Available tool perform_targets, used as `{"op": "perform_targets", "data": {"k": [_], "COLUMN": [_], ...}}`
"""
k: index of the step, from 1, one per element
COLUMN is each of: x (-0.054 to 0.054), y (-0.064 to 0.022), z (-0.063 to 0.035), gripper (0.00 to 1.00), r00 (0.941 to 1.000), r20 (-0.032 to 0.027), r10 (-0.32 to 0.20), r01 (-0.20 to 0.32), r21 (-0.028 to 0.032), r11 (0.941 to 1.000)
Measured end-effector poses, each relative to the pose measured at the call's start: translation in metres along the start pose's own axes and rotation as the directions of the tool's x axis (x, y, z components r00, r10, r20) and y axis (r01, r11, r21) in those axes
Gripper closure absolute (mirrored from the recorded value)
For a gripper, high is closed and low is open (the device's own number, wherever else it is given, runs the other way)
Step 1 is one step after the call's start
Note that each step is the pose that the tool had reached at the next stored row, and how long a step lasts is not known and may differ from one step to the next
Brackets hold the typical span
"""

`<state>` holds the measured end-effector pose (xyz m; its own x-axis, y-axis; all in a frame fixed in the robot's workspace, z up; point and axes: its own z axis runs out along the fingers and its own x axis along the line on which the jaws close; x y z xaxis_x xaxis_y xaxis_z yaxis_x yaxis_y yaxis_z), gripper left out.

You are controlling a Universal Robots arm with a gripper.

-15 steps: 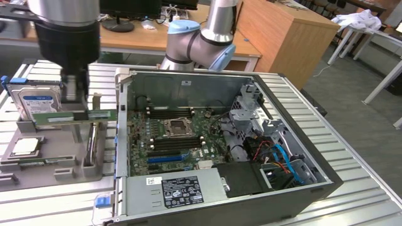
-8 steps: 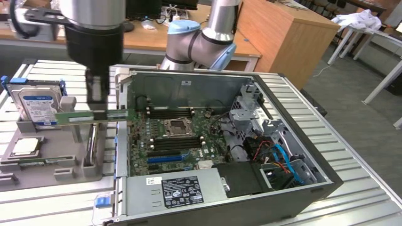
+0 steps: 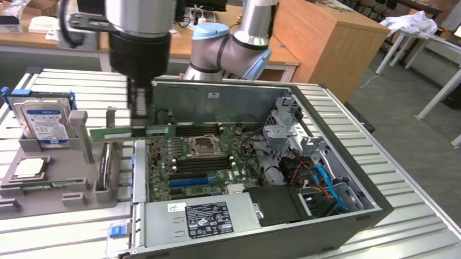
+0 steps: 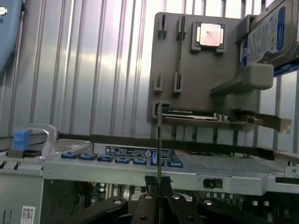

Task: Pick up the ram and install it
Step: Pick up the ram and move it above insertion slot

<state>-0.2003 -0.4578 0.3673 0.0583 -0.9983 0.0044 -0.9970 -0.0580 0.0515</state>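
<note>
Carrying the ram from the grey tray toward the open computer case looks like the step in hand. The green stick hangs level, left of centre in the exterior view. 1 end is over the tray's edge and the other reaches the near edge of the motherboard.

To do this well, I judge the stick should stay level and square in the grip. Its long edge should be lined up parallel with the black memory slots beside the processor socket before any descent. A tilt would likely make 1 end seat before the other, and the case wall and cables leave little room for sideways correction.

The gripper is pressed almost together, pinching the ram by its upper edge near mid-length. In the wrist view the ram shows edge-on as a thin line rising from between the gripper's 2 dark fingers. It touches nothing else. The hard drive and the square processor sit untouched on the tray at the left of the exterior view, on the slatted tabletop.
</note>
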Motion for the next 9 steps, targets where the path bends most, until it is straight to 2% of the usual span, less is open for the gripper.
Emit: {"op": "perform_targets", "data": {"k": [9], "x": [0.002], "y": [-0.0393], "z": [-0.0015], "gripper": [0.86], "r00": [1.0], "r20": [0.0], "r10": [0.0], "r01": [0.0], "r21": [-0.0006], "r11": [1.0]}}
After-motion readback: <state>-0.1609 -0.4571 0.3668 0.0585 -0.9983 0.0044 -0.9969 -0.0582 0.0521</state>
